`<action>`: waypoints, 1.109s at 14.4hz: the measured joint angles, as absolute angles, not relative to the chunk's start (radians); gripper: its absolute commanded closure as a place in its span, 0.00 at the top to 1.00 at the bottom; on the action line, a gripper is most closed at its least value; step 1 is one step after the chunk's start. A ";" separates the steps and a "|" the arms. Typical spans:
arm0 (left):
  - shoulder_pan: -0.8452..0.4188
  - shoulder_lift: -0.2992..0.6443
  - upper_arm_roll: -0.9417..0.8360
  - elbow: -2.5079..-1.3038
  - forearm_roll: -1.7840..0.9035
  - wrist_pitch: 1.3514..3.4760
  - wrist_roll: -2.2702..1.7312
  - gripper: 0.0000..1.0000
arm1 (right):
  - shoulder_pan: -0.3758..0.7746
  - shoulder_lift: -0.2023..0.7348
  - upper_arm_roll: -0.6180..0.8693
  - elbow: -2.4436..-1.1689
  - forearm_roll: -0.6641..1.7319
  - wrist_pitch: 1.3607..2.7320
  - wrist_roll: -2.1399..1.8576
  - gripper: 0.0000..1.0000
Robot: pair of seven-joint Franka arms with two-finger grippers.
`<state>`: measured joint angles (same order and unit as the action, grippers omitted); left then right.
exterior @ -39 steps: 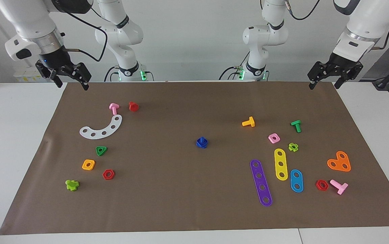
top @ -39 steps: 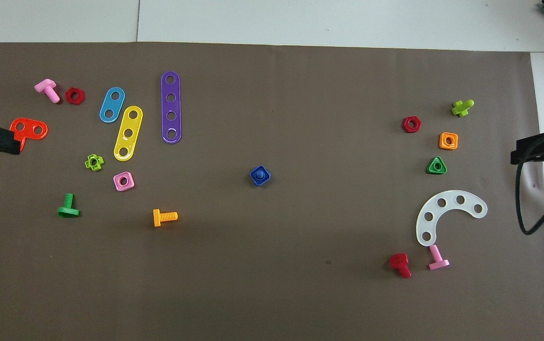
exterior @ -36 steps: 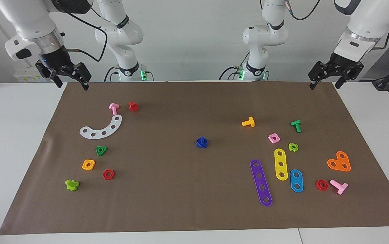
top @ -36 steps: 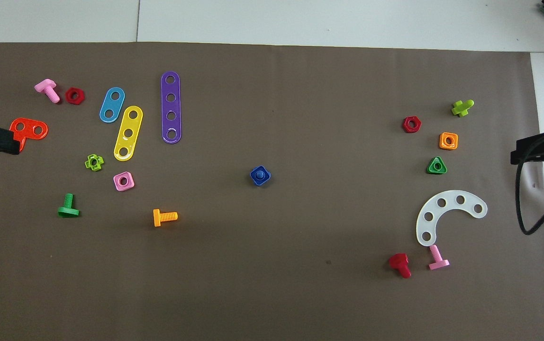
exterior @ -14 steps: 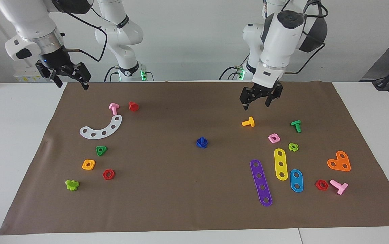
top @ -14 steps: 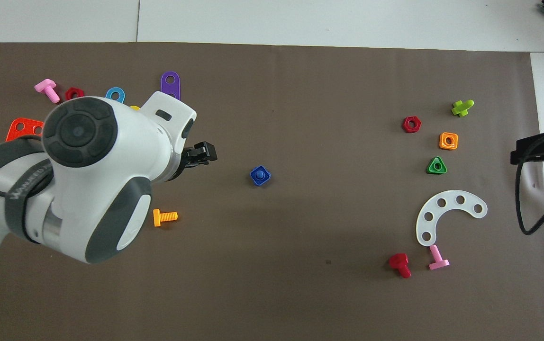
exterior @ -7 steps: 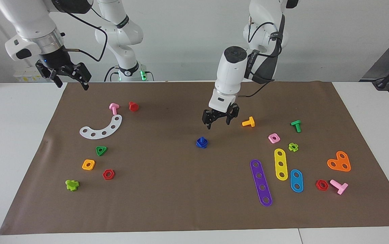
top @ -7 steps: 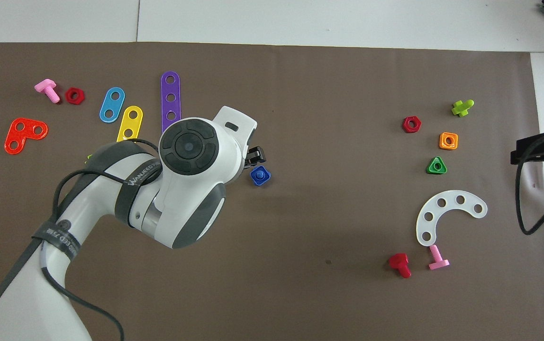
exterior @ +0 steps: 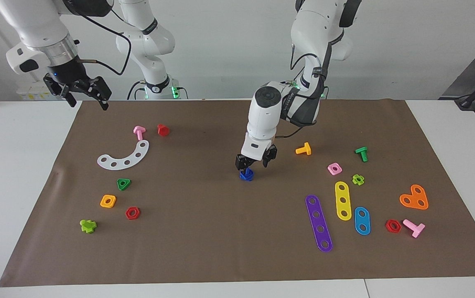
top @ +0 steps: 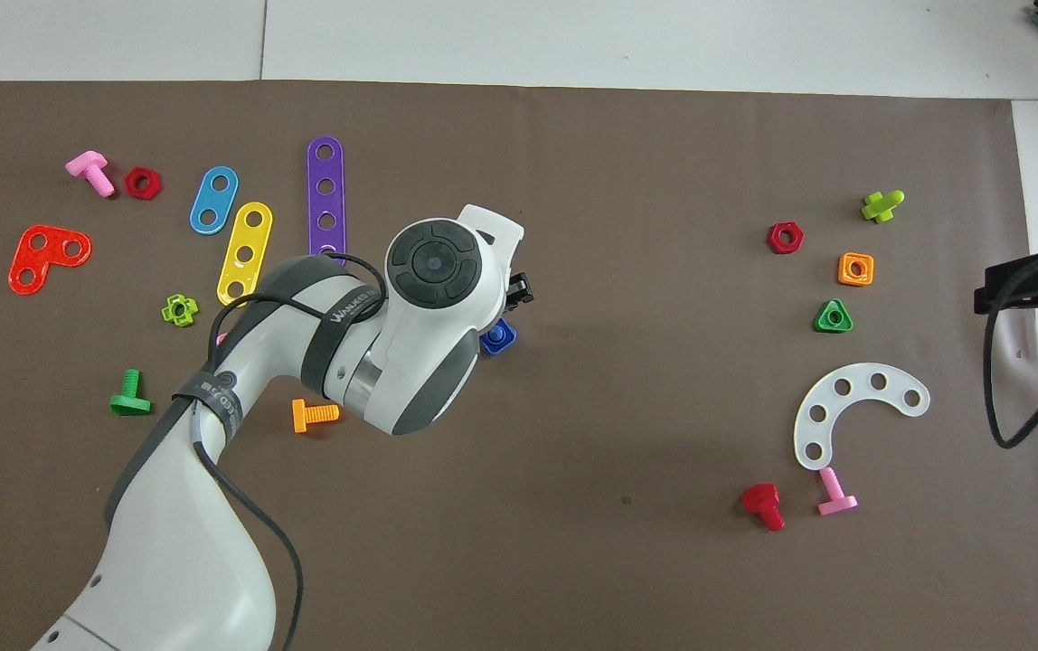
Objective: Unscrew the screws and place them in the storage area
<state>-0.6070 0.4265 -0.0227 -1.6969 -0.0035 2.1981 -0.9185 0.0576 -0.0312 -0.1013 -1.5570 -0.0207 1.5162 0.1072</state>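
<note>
The blue screw (exterior: 246, 175) stands at the middle of the brown mat, seated in a blue square nut; from overhead only a corner of it (top: 500, 338) shows under the left wrist. My left gripper (exterior: 253, 166) hangs low right over it, open, fingers apart with nothing between them. Whether a fingertip touches the screw I cannot tell. The storage area is the mat around the white curved strip (exterior: 123, 157) (top: 853, 411) at the right arm's end. My right gripper (exterior: 87, 99) waits open above the mat's corner by its own base.
Around the strip lie a pink bolt (exterior: 139, 132), a red bolt (exterior: 163, 130) and several coloured nuts (exterior: 123, 183). At the left arm's end lie an orange bolt (exterior: 303, 149), a green bolt (exterior: 361, 153), a purple strip (exterior: 318, 222) and an orange plate (exterior: 414, 197).
The left arm swung in from the mat's corner to the middle and came down over the blue screw, its fingers drawing slightly closer. The right arm has not moved.
</note>
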 measured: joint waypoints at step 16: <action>-0.655 0.462 -0.023 -1.767 -0.003 2.283 -0.947 0.56 | 0.058 -0.031 -0.101 -1.557 -0.021 1.516 0.107 1.00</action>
